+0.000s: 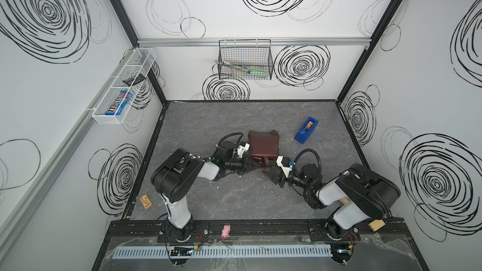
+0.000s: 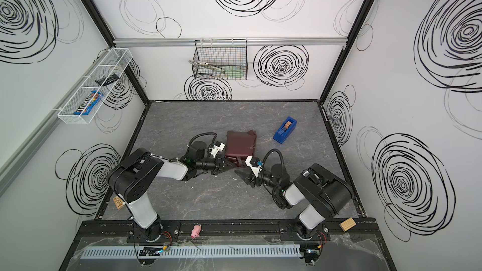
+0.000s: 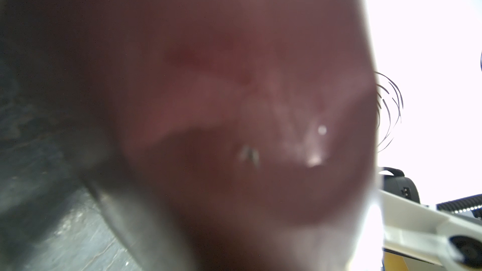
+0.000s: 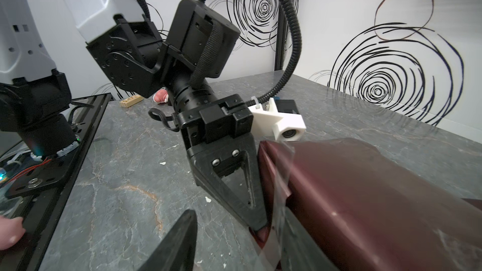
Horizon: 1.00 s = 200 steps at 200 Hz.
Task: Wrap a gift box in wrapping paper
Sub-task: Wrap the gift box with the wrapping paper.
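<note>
- Maroon wrapping paper (image 1: 262, 144) hides the gift box; sealing its near end flap seems the step in hand.
- Left gripper (image 4: 258, 223), jaws closed, presses its tips on that flap.
- The parcel looks nearly square, with no clear long axis, its flap end facing both jaws.
- Right gripper (image 1: 273, 176) is parted and empty, just short of the parcel; next it likely needs to smooth the clear tape (image 4: 280, 204).

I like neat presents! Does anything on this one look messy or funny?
Yes. A strip of clear tape hangs loose off the wrapping paper on the robot's side, and one paper corner pokes out at the far side instead of lying flat.
</note>
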Tool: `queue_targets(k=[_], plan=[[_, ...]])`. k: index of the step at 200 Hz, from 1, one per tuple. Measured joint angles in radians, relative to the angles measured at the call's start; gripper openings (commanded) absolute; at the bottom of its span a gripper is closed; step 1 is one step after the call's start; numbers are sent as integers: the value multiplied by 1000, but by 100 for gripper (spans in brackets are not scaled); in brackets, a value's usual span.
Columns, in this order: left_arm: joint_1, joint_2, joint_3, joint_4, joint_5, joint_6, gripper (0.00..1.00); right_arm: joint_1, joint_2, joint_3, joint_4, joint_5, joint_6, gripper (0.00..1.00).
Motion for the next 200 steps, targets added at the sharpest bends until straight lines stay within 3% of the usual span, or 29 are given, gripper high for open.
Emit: queue_targets(k=[74,200], plan=[[0,-6,8,-5,0,-5,0,19,-31,-13,-18,18,-45,55],[2,-27,14,-5,24,-16,0,33,63,-2,40,66,-127,56]])
